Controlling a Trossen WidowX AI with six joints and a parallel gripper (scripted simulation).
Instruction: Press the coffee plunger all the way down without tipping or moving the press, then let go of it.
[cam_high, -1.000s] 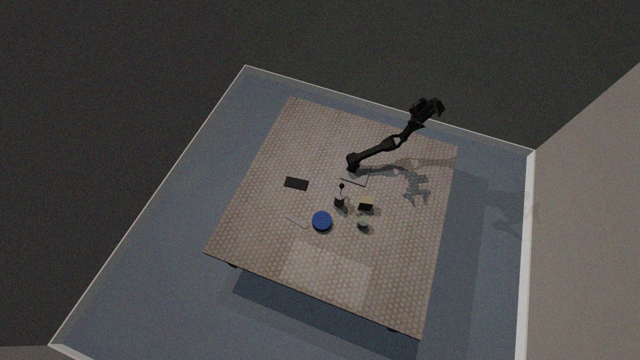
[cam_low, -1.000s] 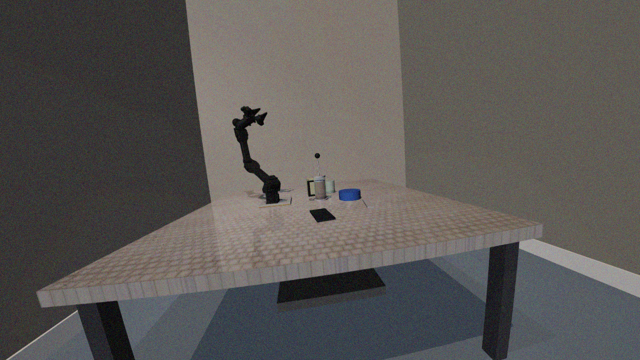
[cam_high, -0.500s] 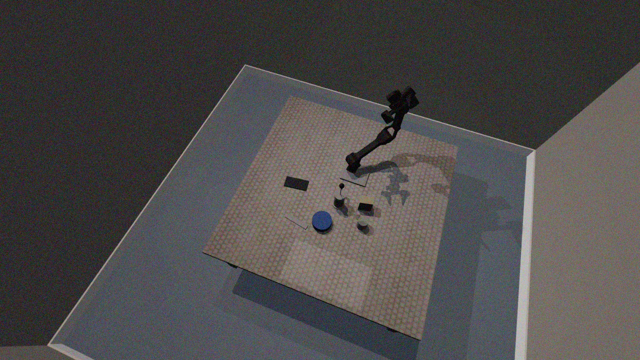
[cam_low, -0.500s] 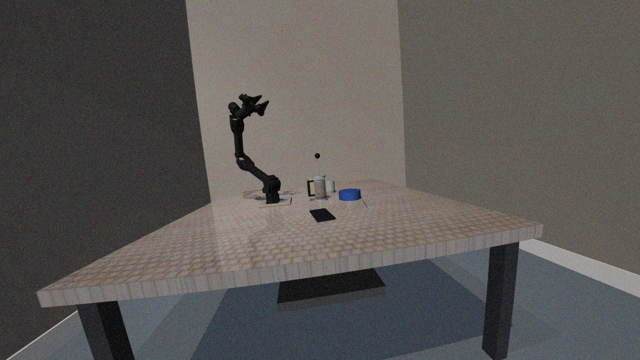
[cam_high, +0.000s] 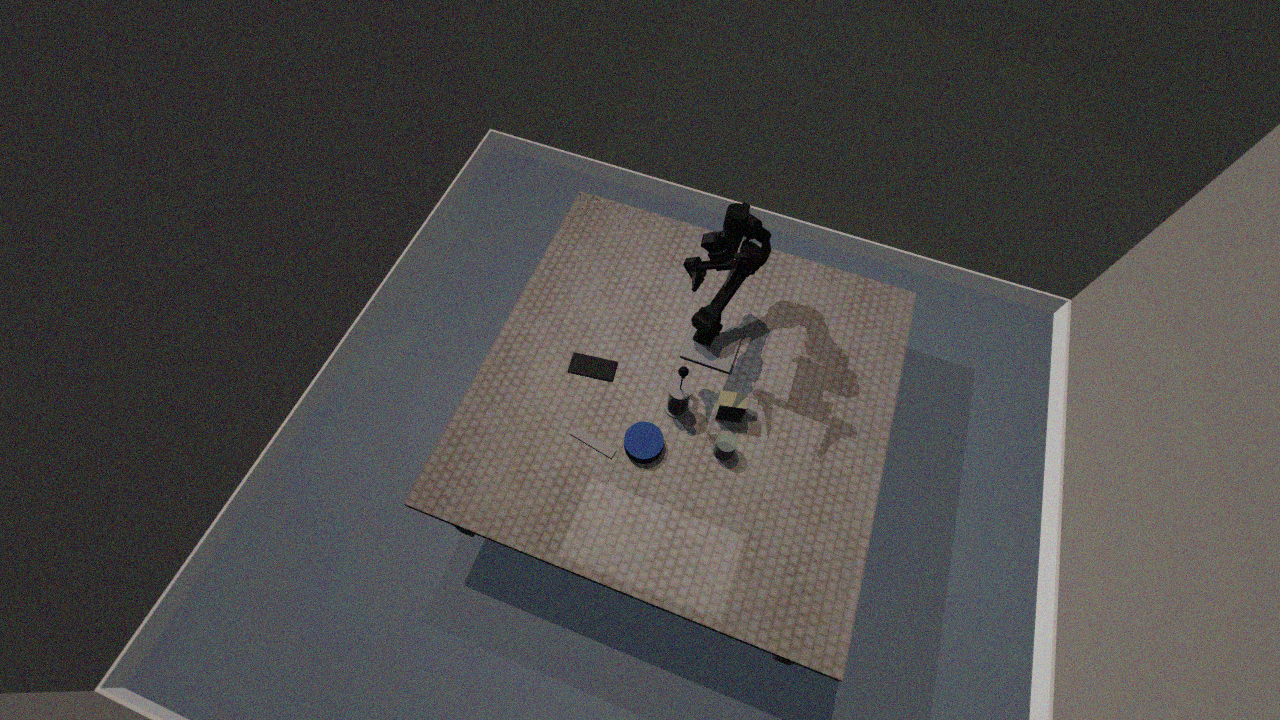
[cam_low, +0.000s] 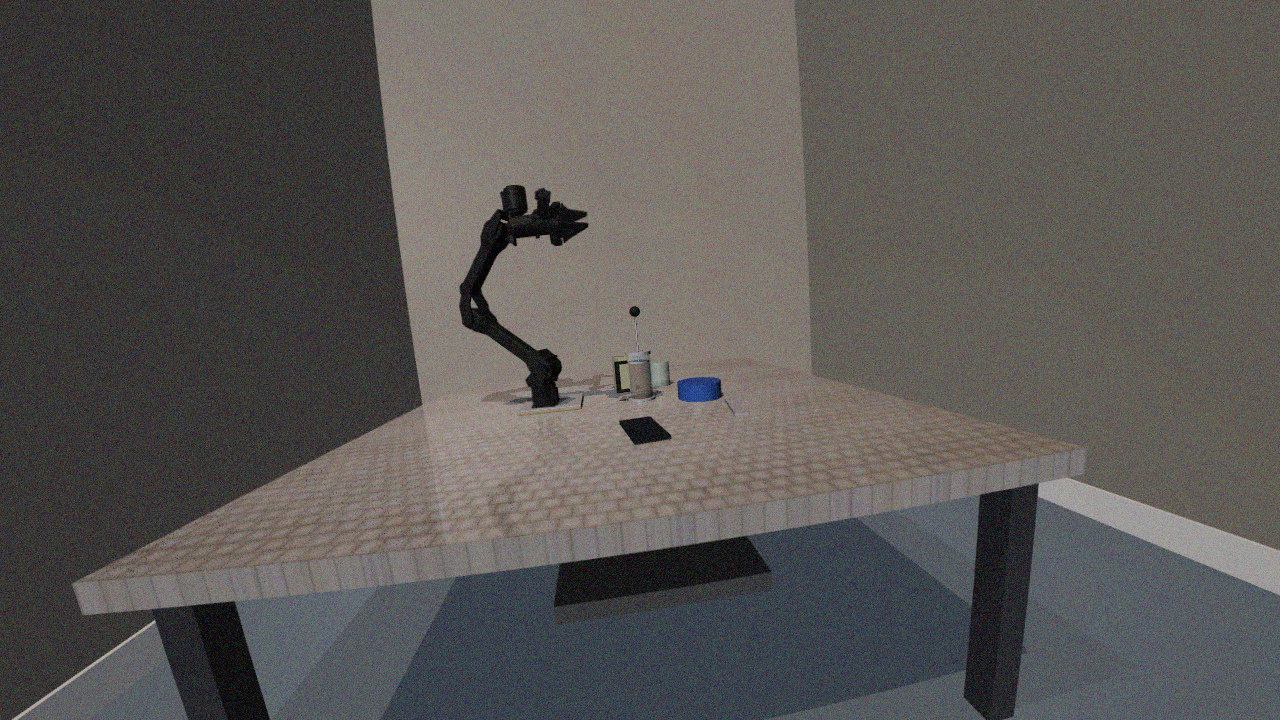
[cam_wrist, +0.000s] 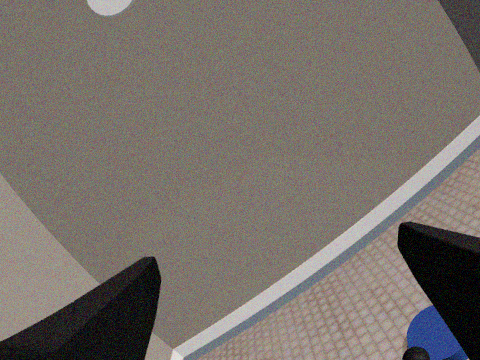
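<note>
The coffee press (cam_high: 678, 404) (cam_low: 640, 379) stands upright on the table. Its plunger is raised, with a thin rod above the body and a round black knob (cam_high: 682, 371) (cam_low: 634, 311) (cam_wrist: 416, 354) on top. In the wrist view only the knob shows, at the bottom right edge. My gripper (cam_low: 586, 220) (cam_wrist: 281, 253) is open and empty. In the exterior view it is high above the table, up and to the left of the knob, pointing roughly sideways to the right. In the top view the arm is folded over its base, and its fingers are hard to tell apart from the dark links.
A blue round disc (cam_high: 643, 441) (cam_low: 699, 389) (cam_wrist: 432, 330), a pale cup (cam_high: 725, 447) (cam_low: 660, 372) and a black-sided box with a yellowish top (cam_high: 730, 408) stand near the press. A flat black slab (cam_high: 592, 367) (cam_low: 644, 429) lies on the table.
</note>
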